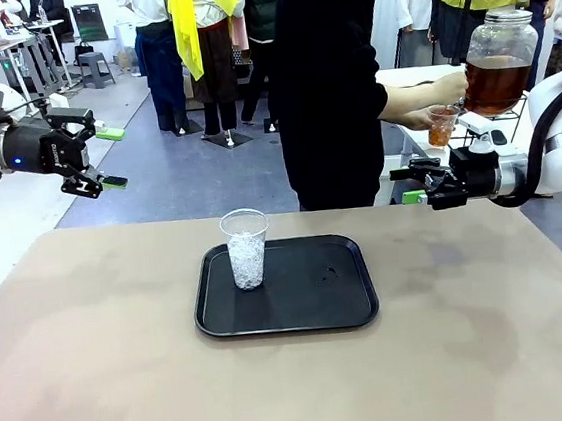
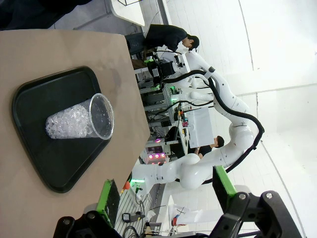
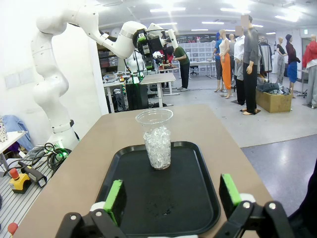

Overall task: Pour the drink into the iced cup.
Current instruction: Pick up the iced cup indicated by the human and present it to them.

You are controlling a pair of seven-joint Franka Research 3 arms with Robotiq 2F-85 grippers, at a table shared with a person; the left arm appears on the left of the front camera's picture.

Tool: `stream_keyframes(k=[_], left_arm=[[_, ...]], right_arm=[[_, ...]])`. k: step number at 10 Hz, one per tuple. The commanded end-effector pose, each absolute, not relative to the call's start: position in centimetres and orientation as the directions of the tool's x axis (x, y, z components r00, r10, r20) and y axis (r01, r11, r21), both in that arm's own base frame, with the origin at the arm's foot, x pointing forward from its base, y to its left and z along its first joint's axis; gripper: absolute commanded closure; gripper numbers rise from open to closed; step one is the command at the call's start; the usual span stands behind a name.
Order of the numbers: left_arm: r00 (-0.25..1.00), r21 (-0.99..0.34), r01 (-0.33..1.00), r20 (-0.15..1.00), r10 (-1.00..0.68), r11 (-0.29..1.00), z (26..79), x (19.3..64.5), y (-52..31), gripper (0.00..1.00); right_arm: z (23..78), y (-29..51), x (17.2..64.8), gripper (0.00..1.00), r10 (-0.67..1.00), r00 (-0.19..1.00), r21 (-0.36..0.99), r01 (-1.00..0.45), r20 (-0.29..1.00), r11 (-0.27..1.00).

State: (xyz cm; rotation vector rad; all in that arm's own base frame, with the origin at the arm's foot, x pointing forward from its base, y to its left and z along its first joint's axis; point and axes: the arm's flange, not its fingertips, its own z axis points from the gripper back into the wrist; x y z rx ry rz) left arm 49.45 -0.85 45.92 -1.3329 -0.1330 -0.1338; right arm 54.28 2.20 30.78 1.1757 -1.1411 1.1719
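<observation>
**Operator:** What's the risk closest to me?

**Spotter:** The iced cup [image 1: 246,247]. It stands upright on the tray [image 1: 310,293], toward the tray's left side, mid-worktop [image 1: 97,371]. It looks tall and light, so a brush from one of your fingers would probably tip it and scatter ice.

**Operator:** And my hands?

**Spotter:** Both are released, jaws wide, grasping nothing. Your left hand [image 1: 112,158] hangs in the air past the worktop's far left corner. Your right hand [image 1: 406,185] sits by the far right edge, pointing inward. Each is well apart from the cup.

**Operator:** Where's the drink?

**Spotter:** Beyond the worktop. The drink [image 1: 497,85] is in the jar [image 1: 500,35] at the far right, and the person [image 1: 324,95] holds a small cup [image 1: 442,125], partly filled, under it. If that cup is passed to your right hand, you could slop it by clenching too early or buckle it by clenching too hard. If you tilt it quickly or off-centre over the ice, tea will likely splash onto the tray.
</observation>
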Motion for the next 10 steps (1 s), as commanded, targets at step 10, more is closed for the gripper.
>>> stream_keyframes(k=[10], left_arm=[[0.984, -0.958, 0.175, 0.175, -0.021, 0.227, 46.00, 49.22, -0.80, 0.00]], right_arm=[[31.17, 2.38, 54.45, 0.00, 0.054, 0.066, 0.064, -0.998, 0.996, 0.025]])
